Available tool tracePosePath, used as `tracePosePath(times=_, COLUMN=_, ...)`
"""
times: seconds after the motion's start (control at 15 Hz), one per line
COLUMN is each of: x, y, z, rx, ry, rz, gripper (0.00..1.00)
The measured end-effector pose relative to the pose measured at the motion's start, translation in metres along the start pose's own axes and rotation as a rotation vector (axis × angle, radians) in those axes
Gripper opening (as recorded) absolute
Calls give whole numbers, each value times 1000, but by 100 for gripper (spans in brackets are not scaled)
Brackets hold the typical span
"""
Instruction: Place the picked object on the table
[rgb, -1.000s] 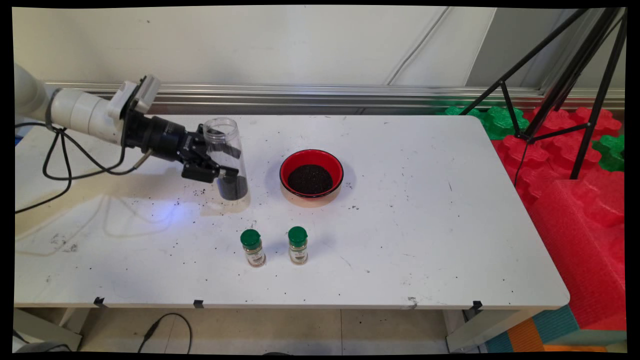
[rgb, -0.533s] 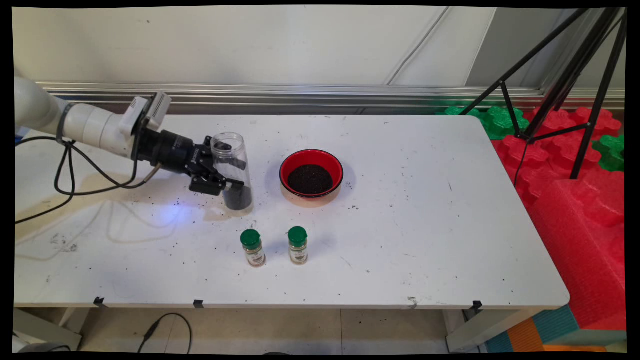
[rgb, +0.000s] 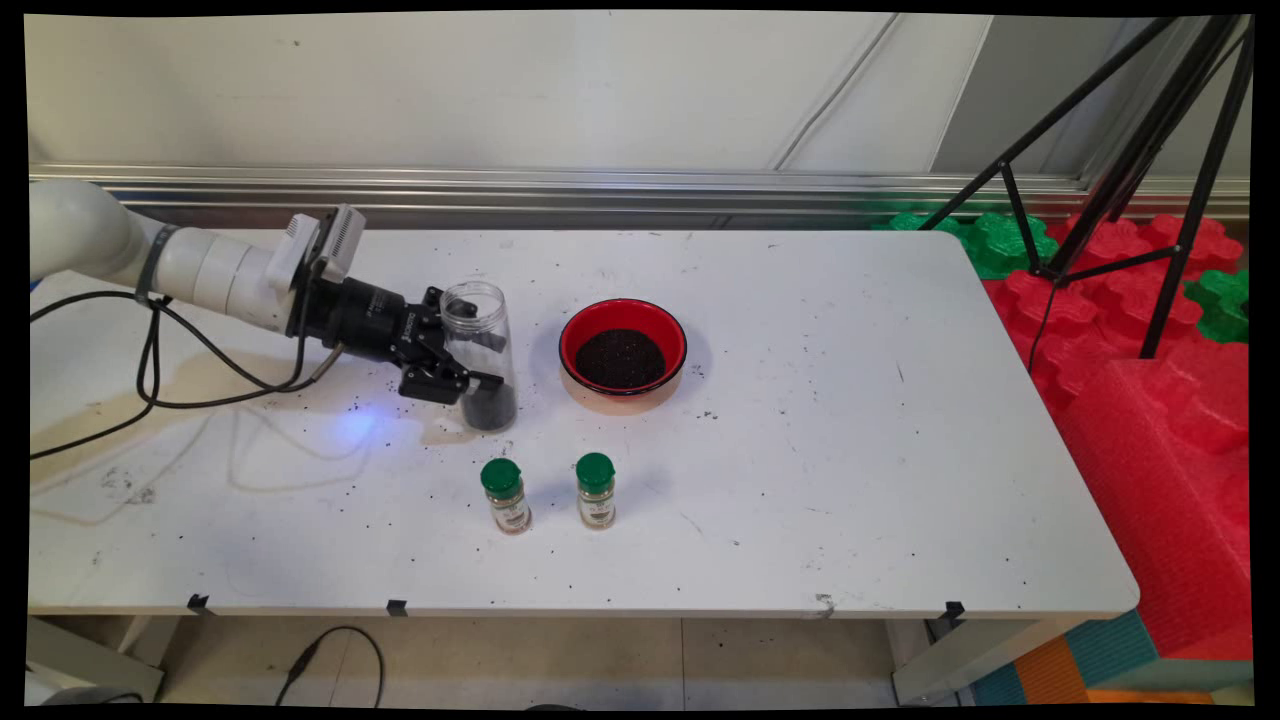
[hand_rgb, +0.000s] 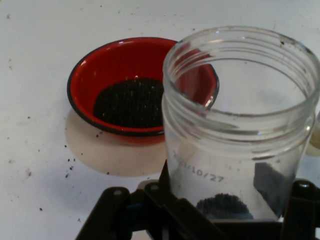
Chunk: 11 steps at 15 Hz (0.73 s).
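A clear plastic jar (rgb: 483, 350) with no lid and a little heap of dark grains at its bottom stands nearly upright, its base at or just above the white table (rgb: 850, 450). My gripper (rgb: 470, 362) comes in from the left and is shut on the jar's lower half. In the hand view the jar (hand_rgb: 240, 125) fills the right side, between the fingers of the gripper (hand_rgb: 232, 202). To the jar's right, a short gap away, sits a red bowl (rgb: 577, 335) of dark grains, and the hand view shows the bowl (hand_rgb: 95, 75) beyond the jar.
Two small spice bottles with green caps (rgb: 506, 495) (rgb: 596, 490) stand in front of the jar and bowl. Loose dark grains are scattered on the table. A black tripod (rgb: 1130, 170) and red foam blocks (rgb: 1170, 400) lie off the table's right edge.
My gripper has carried the jar down and to the right, from lifted above the table to its surface, closer to the bowl.
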Motion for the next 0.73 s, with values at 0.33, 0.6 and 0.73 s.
tracePosePath(times=0.33, x=-4, y=1, z=7, rx=7, ry=-7, rz=-3, gripper=0)
tracePosePath(times=0.6, x=-7, y=1, z=11, rx=10, ry=-14, rz=-7, gripper=100)
tracePosePath(times=0.73, x=-8, y=1, z=12, rx=13, ry=-17, rz=-8, gripper=100)
